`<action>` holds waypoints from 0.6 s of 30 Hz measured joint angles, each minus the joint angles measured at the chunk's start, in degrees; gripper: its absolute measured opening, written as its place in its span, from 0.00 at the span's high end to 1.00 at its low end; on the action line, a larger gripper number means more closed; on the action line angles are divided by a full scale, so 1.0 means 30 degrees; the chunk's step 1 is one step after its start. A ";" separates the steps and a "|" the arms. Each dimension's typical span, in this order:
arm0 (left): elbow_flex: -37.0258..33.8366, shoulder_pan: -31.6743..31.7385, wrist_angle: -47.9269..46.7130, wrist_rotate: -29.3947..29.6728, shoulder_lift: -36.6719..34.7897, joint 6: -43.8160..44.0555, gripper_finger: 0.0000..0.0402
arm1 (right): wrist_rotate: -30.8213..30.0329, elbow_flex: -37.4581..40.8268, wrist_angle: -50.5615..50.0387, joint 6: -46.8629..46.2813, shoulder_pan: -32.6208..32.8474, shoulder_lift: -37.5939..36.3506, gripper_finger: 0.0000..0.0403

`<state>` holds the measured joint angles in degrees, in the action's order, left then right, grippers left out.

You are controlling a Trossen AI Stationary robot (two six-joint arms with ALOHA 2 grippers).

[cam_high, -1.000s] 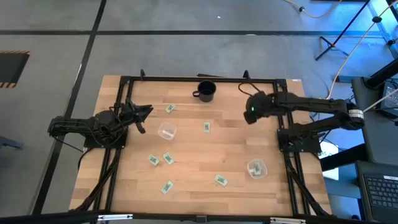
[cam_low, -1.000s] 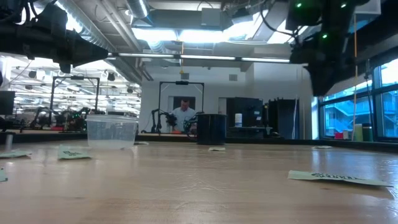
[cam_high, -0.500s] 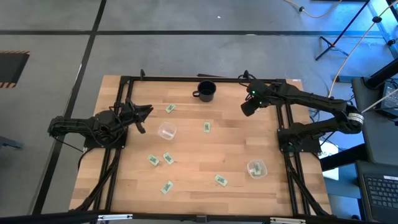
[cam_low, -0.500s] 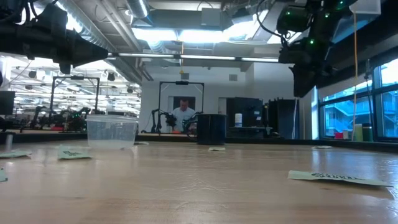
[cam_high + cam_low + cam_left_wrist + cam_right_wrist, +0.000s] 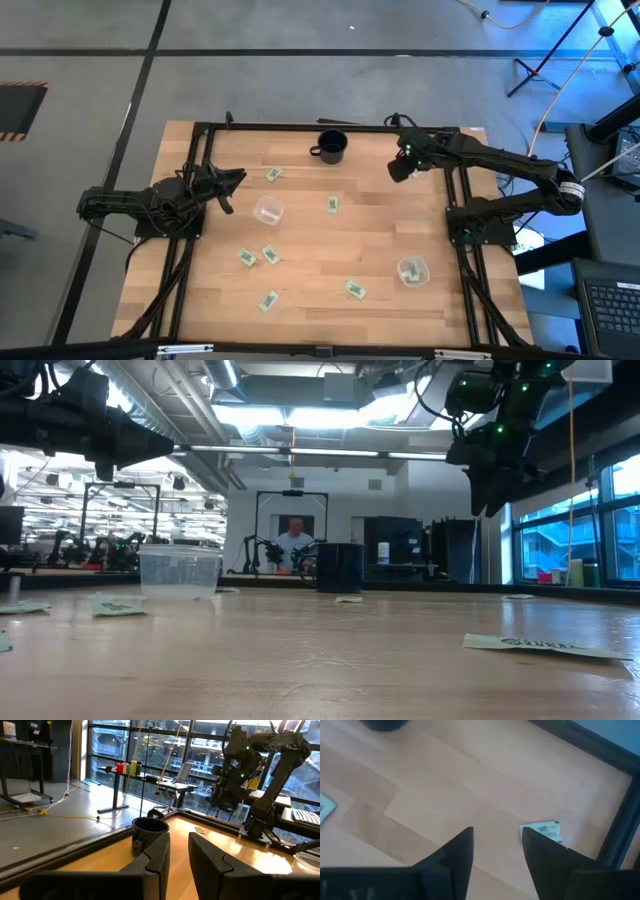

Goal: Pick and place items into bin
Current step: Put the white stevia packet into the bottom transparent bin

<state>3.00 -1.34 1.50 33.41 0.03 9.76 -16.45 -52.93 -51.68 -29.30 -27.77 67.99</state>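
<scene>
We count six packets (image 5: 333, 204) scattered mid-frame on the table (image 5: 320, 310) — a seventh shows by the right gripper (image 5: 495, 845), which hangs parted and empty at upper right. Two clear bins (image 5: 267, 210) stand apart; the black mug (image 5: 331, 146) sits top centre. The left gripper (image 5: 178, 851) waits parted, left.

Print on the green-and-white packets (image 5: 333, 204) is too small to read from above; the right gripper's (image 5: 495, 845) fingers partly cover one packet (image 5: 543, 830) in its wrist view; a blurred black mug (image 5: 385, 724) is cut by that frame's edge; the clear bin's (image 5: 412, 271) contents are indistinct.
</scene>
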 joint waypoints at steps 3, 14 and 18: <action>-0.0003 -0.0007 0.0000 0.0000 0.0005 0.0000 0.84 | 0.0005 0.0000 0.0043 0.0359 0.0007 0.0000 0.56; 0.0003 -0.0004 0.0000 0.0000 0.0006 0.0000 0.84 | -0.0028 0.0000 0.0165 0.0920 0.0007 0.0000 0.37; -0.0005 -0.0003 0.0000 0.0000 0.0003 0.0000 0.84 | -0.0102 0.0000 0.0442 0.1242 0.0007 0.0000 0.32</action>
<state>2.98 -1.35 1.50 33.41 0.04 9.76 -16.75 -52.93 -50.35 -25.58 -27.75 67.99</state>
